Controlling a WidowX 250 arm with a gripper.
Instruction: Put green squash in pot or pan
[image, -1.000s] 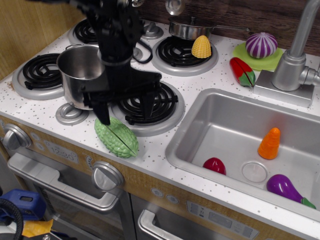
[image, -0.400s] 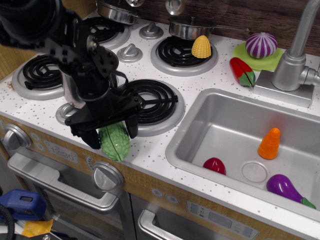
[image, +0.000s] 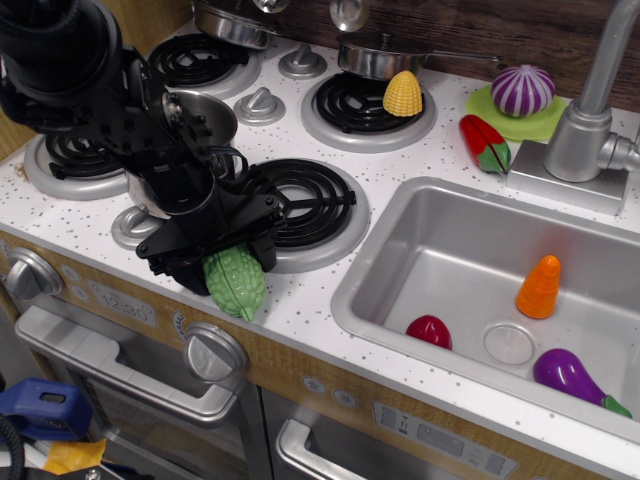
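Note:
The green squash (image: 238, 286) is a bumpy light green oval at the counter's front edge, just in front of the front middle burner (image: 300, 205). My gripper (image: 228, 268) is down over it, with one black finger on each side of it, shut on the squash. I cannot tell whether the squash still touches the counter. The shiny steel pot (image: 205, 115) stands just behind and to the left. The arm hides most of it and only its rim and inside show.
A yellow corn toy (image: 403, 93) and a shallow pan (image: 378, 58) sit on the back burner. The sink (image: 470, 250) at right holds a carrot (image: 540, 286), a red toy (image: 430, 330) and an eggplant (image: 570, 372). A red pepper (image: 485, 143), a purple onion (image: 523, 90) and the faucet (image: 590, 120) stand behind it.
The arm swung left and down from above the burner. The fingers closed around the squash, which turned from lying diagonally to pointing more front to back.

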